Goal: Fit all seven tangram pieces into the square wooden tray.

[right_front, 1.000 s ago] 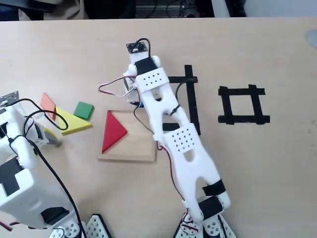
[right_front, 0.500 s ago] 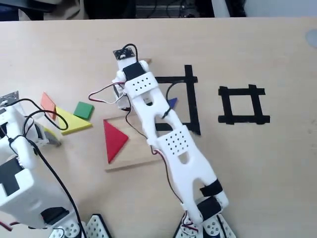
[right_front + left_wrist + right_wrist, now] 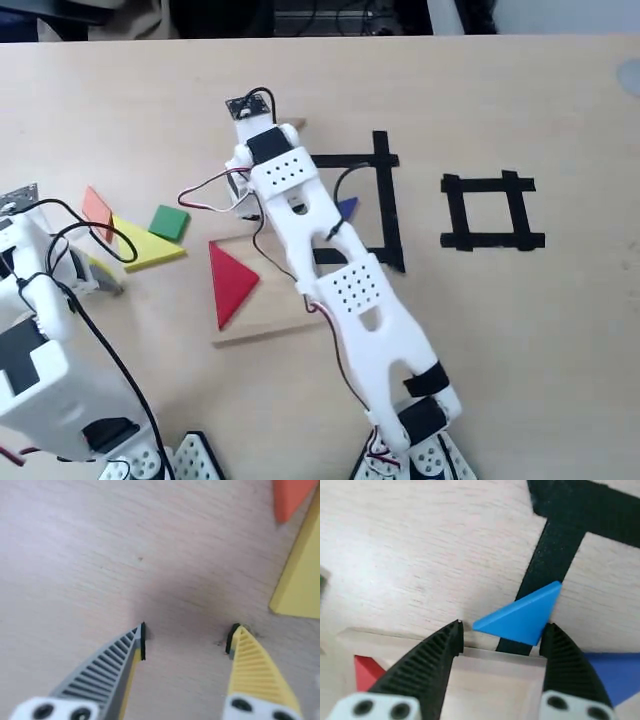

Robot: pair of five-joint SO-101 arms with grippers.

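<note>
Tray (image 3: 268, 318) is sitting mid-counter (image 3: 520, 90) w/ a big triangle (image 3: 232, 280) lying in its left half. Left of tray, a square (image 3: 169, 222), long triangle (image 3: 145, 246) & parallelogram are lying bunched together. Right arm (image 3: 300, 200) is hanging over tray's right side. Its claw (image 3: 502, 630) is straddling a tiny triangle (image 3: 520, 616) that's lying on tape (image 3: 540, 575) just behind tray's far edge.

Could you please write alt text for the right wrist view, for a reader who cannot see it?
The right gripper, open, hangs over a small blue triangle lying across a black tape line on the table, beside the wooden tray rim. A red triangle shows inside the tray.
</note>
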